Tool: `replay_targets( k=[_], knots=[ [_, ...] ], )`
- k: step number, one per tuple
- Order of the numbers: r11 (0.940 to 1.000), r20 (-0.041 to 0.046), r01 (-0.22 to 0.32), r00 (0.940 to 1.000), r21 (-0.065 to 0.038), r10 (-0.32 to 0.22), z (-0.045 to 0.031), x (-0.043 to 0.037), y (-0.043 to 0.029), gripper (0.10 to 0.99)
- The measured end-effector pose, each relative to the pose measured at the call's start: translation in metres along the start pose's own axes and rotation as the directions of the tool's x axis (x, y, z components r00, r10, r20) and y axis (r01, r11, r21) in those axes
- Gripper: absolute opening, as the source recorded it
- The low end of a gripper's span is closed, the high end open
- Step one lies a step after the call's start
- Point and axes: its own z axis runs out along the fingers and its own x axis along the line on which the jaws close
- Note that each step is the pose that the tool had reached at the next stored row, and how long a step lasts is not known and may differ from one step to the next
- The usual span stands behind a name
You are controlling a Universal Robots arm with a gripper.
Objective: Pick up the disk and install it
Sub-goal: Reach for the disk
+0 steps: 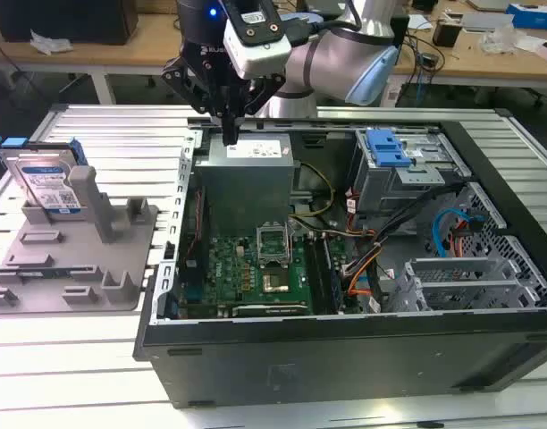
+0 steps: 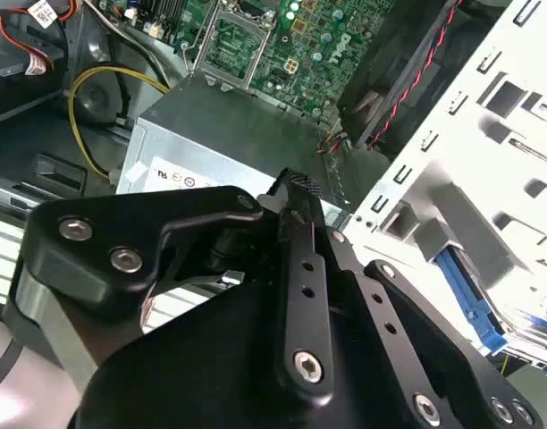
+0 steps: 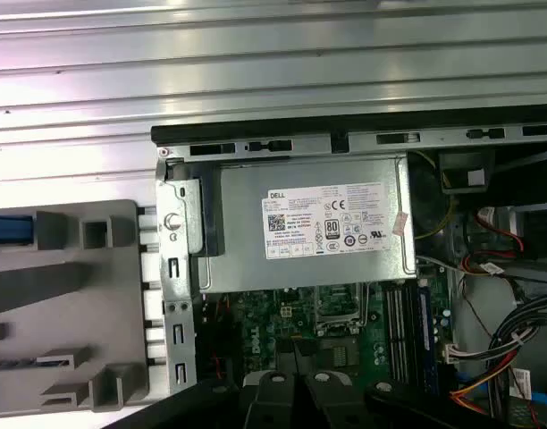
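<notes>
Gripper (image 1: 229, 136) clenched, empty, over grey box (image 1: 247, 183).
I see the disk (image 1: 48, 186) upright in its stand (image 1: 86, 268), exterior view's left.

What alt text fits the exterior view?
Black gripper, shut and empty, hovers over the grey metal box inside the open black computer case. The silver blue-framed disk stands in a grey holder at the exterior view's left.

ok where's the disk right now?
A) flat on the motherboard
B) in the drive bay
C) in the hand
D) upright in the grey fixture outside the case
D: the disk stands upright in the grey fixture at the exterior view's left, outside the case; the hand is over the grey metal box.
</notes>
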Motion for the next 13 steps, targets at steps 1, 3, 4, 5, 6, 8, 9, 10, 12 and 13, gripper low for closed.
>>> replay_targets(
  k=[1,3,4,5,6,8,9,10,12,13],
  knots=[
    [1.0,0.0,0.0,1.0,0.0,0.0,0.0,0.0,0.0,0.106],
    [1.0,0.0,0.0,1.0,0.0,0.0,0.0,0.0,0.0,0.106],
    [1.0,0.0001,0.0,1.0,0.0,0.0,0.0,0.0,0.0,0.106],
    [1.0,0.0,0.0,1.0,0.0,0.0,0.0,0.0,0.0,0.106],
    [1.0,0.0,0.0,1.0,0.0,0.0,0.0,0.0,0.0,0.106],
    [1.0,0.0,0.0,1.0,0.0,0.0,0.0,0.0,0.0,0.106],
    [1.0,0.0,0.0,1.0,0.0,0.0,0.0,0.0,0.0,0.106],
    [1.0,0.0,0.0,1.0,0.0,0.0,0.0,0.0,0.0,0.106],
    [1.0,0.0,0.0,1.0,0.0,0.0,0.0,0.0,0.0,0.106],
    [1.0,0.0002,0.0,1.0,0.0,0.0,0.0,0.0005,0.0,0.106]
  ],
)
